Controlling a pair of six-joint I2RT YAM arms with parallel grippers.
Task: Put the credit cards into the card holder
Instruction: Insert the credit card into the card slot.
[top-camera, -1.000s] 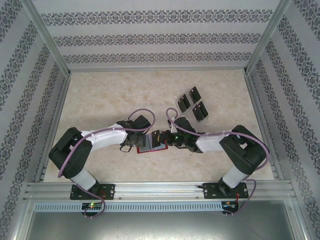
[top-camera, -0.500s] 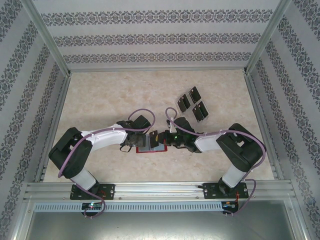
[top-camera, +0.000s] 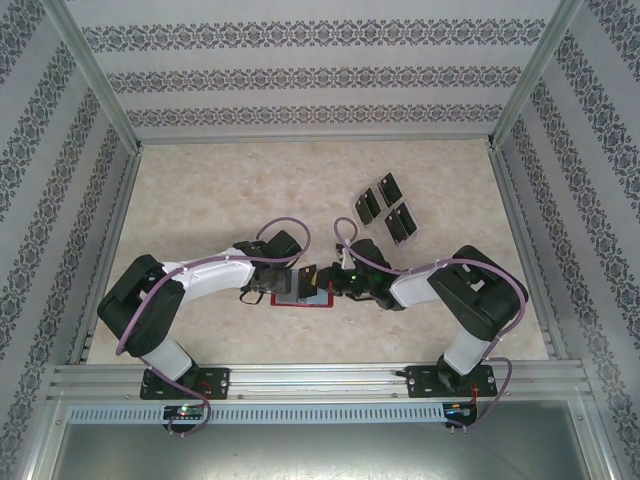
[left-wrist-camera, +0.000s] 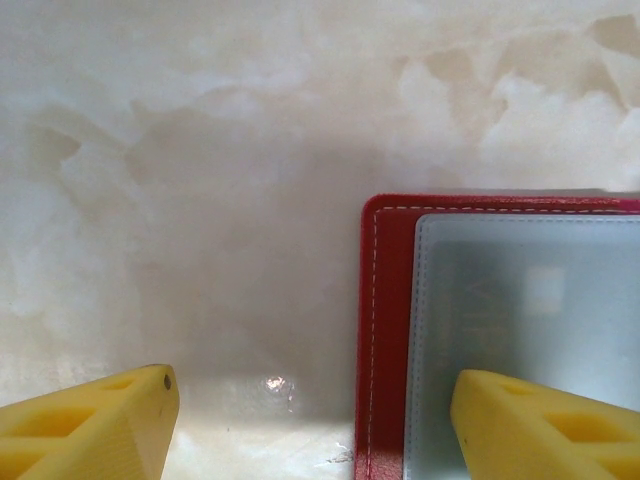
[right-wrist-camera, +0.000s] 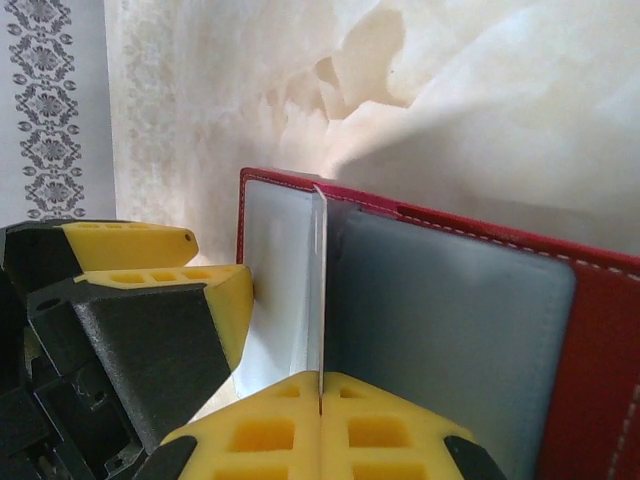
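We are pinching one credit card (right-wrist-camera: 318, 290) edge-on in our right claw (right-wrist-camera: 320, 385), having eased it slightly further left over the open card holder (left-wrist-camera: 385, 300) lying midway along the counter's (top-camera: 200, 190) near edge. Our left claw (left-wrist-camera: 312, 400) is staying spread astride the holder's corner.

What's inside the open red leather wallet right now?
Greyish pockets line the red folding wallet; a thin card, edge-on in the shut right gripper, stands against them. Whether cards already sit in the pockets is hidden.
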